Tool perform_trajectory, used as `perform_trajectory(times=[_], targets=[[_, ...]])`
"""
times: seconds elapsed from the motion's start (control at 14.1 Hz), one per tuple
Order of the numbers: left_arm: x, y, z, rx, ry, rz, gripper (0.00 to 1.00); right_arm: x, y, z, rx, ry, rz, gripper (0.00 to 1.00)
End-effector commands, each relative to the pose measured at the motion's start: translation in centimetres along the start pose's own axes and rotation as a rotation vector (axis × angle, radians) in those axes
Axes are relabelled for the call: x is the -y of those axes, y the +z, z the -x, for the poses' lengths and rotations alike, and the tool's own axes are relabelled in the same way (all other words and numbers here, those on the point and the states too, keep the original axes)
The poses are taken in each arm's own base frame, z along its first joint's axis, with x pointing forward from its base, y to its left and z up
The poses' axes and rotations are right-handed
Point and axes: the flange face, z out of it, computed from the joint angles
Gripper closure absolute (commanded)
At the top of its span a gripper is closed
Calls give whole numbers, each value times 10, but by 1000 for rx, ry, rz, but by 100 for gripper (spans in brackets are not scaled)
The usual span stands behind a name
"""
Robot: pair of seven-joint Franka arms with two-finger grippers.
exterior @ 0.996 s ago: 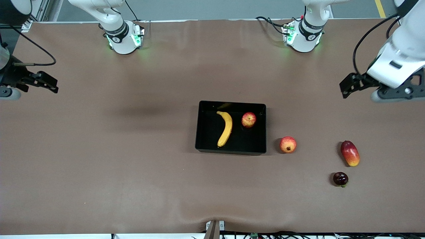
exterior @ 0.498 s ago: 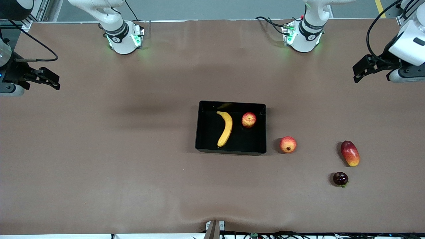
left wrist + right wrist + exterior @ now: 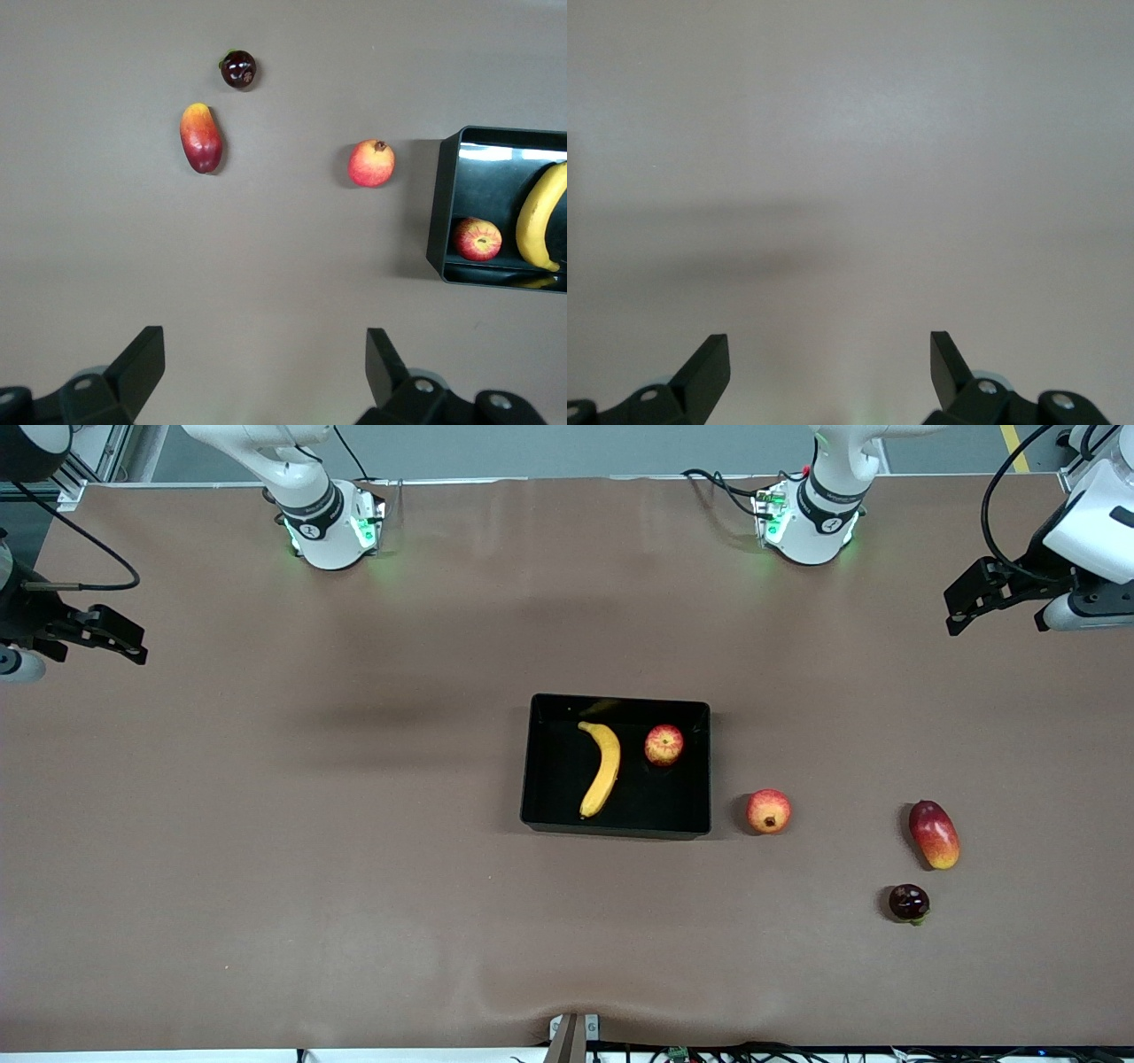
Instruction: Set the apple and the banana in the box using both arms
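Note:
The black box [image 3: 700,717] sits at the table's middle. The yellow banana [image 3: 602,769] and the red-yellow apple [image 3: 664,745] lie inside it, side by side, the apple toward the left arm's end. The left wrist view also shows the box [image 3: 440,204], the apple [image 3: 478,239] and the banana [image 3: 539,218]. My left gripper [image 3: 964,607] is open and empty, up over the table at the left arm's end; it also shows in the left wrist view [image 3: 266,359]. My right gripper [image 3: 120,638] is open and empty over the right arm's end; it also shows in the right wrist view [image 3: 830,363].
A reddish round fruit with a dark crown [image 3: 768,811] lies just beside the box toward the left arm's end. A red-yellow mango [image 3: 934,834] and a small dark fruit [image 3: 909,903] lie farther toward that end, nearer the front camera.
My left gripper has risen and pulled away toward the left arm's end of the table. My right gripper has stayed almost in place. The fruits and the box have not moved.

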Motion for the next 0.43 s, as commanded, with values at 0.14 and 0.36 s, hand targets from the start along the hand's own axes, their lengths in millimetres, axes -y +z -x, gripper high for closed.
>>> perform_trajectory(times=[0.14,0.36], targets=[[1,-3,4,19,15,52,0,11,-7,2,-34,-31,-2,0],[1,-3,4,24,15,53,0,24,-7,2,-32,-45,-2,0]])
